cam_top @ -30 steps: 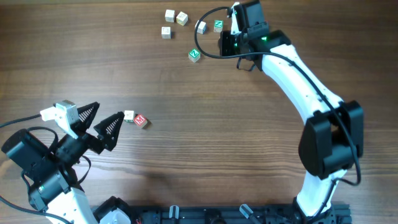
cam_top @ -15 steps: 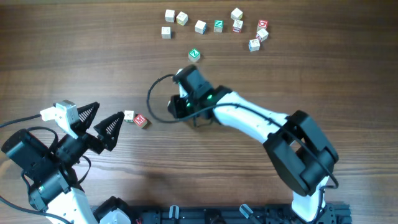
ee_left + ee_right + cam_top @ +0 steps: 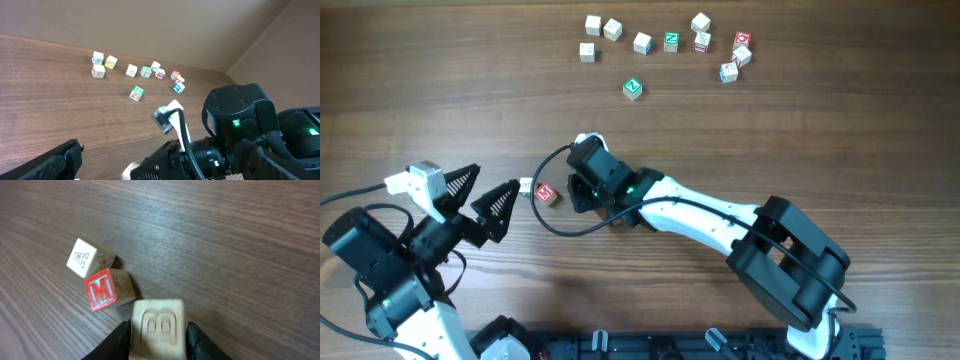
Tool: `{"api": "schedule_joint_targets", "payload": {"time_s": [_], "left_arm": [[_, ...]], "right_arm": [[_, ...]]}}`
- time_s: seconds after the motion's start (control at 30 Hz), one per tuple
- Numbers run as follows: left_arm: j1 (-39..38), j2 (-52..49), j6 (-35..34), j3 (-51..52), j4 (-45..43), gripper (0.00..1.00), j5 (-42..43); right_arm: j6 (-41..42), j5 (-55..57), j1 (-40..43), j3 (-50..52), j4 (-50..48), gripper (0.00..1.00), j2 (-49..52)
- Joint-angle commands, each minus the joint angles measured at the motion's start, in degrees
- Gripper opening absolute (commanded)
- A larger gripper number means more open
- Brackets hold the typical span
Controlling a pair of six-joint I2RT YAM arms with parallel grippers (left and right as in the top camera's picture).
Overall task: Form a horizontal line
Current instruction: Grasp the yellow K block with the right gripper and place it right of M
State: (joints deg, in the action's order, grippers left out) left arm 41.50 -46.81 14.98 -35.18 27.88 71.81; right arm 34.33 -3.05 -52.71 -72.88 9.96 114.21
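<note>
While the B cube [image 3: 159, 322] was clamped between the narrowed fingers of the right gripper [image 3: 160, 341], the placing step was judged to be in hand, left of the tabletop's middle and well apart from the spare cubes [image 3: 642, 43] near the far edge. Two members of the line were seen on the table, the pale cube [image 3: 82, 257] with its faint A touching the red M cube [image 3: 103, 290], the pair set slightly askew. The held block was carried just beside the M cube; whether it met the surface could not be told. A lowering in line with the pair, then a release without nudging, was thought to be called for. The blocks were plain wood, square-edged, with raised letters, one face painted red; the table [image 3: 240, 240] was matt and wood-grained. The left gripper [image 3: 480, 193] was spread wide, empty, near the pale cube.
</note>
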Motion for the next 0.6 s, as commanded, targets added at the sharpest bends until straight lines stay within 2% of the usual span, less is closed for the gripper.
{"api": "schedule_joint_targets", "payload": {"time_s": [0.0, 0.03, 0.17, 0.57], "left_arm": [[-0.2, 0.3, 1.1, 0.3, -0.1, 1.00, 0.0], [-0.2, 0.3, 1.1, 0.2, -0.2, 1.00, 0.0], [-0.2, 0.3, 1.1, 0.3, -0.1, 1.00, 0.0], [-0.2, 0.3, 1.1, 0.2, -0.2, 1.00, 0.0]], "right_arm": [[2.0, 2.9, 0.0, 0.3, -0.6, 0.43, 1.4], [2.3, 2.8, 0.0, 0.3, -1.0, 0.47, 1.9], [1.7, 2.9, 0.0, 0.2, -2.7, 0.49, 2.6], [0.2, 3.5, 2.2, 0.1, 0.4, 0.48, 0.2]]}}
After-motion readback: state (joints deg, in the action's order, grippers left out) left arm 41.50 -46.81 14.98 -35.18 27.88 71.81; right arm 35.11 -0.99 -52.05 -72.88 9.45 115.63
